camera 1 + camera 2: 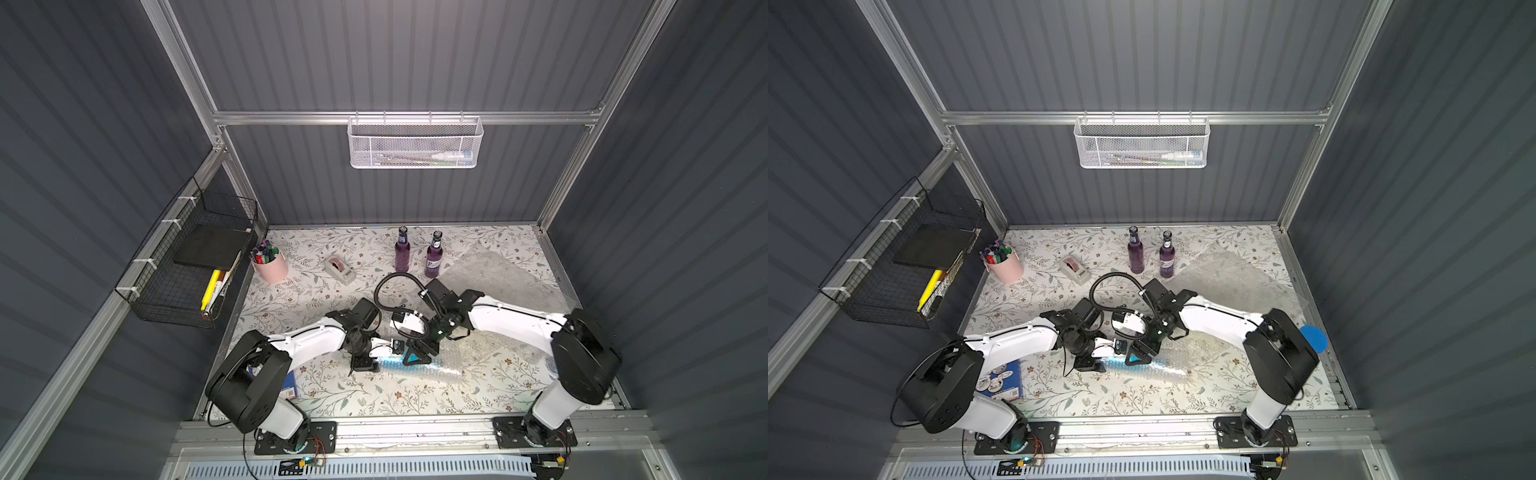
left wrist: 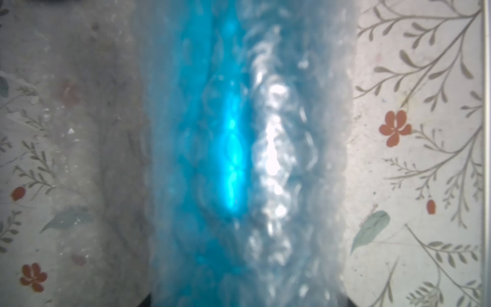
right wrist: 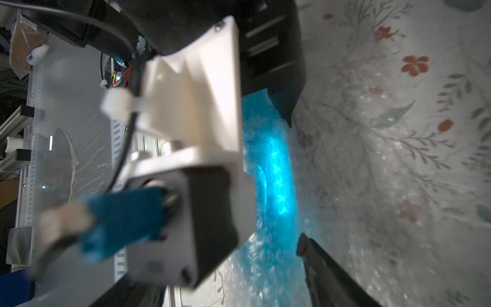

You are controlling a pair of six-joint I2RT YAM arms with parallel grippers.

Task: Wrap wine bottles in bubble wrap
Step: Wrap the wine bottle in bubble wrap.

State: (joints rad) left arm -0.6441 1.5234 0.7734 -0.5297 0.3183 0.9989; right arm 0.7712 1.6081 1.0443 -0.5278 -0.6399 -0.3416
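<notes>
The blue wine bottle (image 1: 392,362) lies on its side near the table's front middle, rolled in bubble wrap (image 1: 444,369). My left gripper (image 1: 376,365) is wide open across this bundle. In the left wrist view the wrapped bottle (image 2: 228,148) fills the space between the jaws of the left gripper (image 2: 249,303). My right gripper (image 1: 417,357) straddles the same bundle just to the right, open. One of its fingers (image 3: 318,265) stands beside the blue wrap (image 3: 276,164); the left arm's camera mount (image 3: 191,138) hides the other. Two purple wine bottles (image 1: 402,249) (image 1: 434,255) stand upright at the back.
A spare bubble wrap sheet (image 1: 490,274) lies at the back right. A tape dispenser (image 1: 340,269) and a pink cup of markers (image 1: 270,266) sit at the back left. A black wire basket (image 1: 195,266) and a white mesh basket (image 1: 415,143) hang on the walls. A blue disc (image 1: 1313,338) lies at the right edge.
</notes>
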